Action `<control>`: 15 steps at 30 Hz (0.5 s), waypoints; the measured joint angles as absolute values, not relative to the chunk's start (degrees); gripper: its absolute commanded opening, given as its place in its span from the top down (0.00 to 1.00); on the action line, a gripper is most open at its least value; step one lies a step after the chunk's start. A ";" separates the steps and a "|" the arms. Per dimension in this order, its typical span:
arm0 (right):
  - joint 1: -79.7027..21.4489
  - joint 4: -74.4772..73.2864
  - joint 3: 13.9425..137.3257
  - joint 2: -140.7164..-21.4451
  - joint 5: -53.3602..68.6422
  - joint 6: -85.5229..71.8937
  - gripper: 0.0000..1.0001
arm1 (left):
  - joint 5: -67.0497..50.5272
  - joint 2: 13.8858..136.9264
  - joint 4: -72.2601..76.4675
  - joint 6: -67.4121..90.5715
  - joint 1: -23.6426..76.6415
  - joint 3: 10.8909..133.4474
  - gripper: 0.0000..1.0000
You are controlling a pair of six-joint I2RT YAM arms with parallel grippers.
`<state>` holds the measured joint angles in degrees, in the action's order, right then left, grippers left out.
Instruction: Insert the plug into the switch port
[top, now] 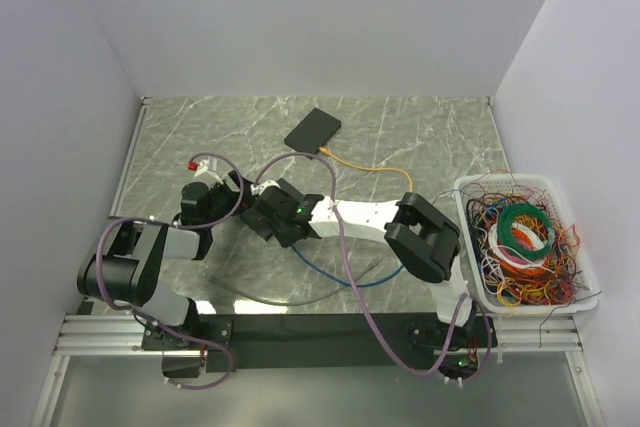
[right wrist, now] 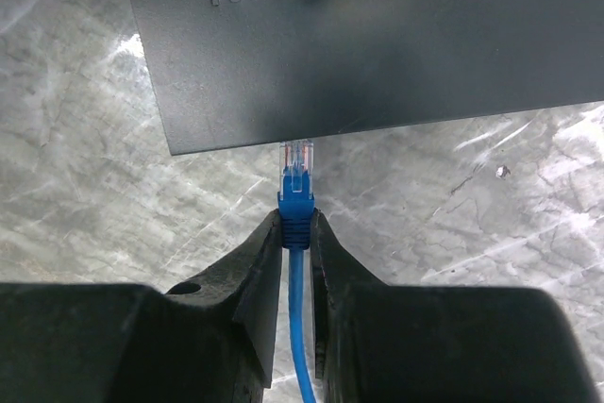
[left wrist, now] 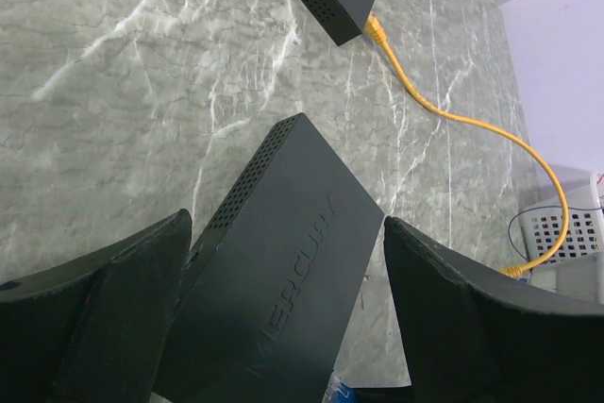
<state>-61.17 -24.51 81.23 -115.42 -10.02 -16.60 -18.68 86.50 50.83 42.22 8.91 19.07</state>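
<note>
On the marble table (top: 430,137), the black switch (left wrist: 283,309) lies between the fingers of the left gripper (left wrist: 286,228). They are spread wide, with no clear grip on it. The right gripper (right wrist: 297,226) is pinched on the blue plug (right wrist: 295,176), whose tip sits just ahead, at the switch's edge.
</note>
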 measured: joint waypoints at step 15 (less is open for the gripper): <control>-61.12 -26.30 83.37 -117.91 -9.10 -16.58 1.00 | -19.27 90.41 52.62 42.26 9.06 19.09 0.22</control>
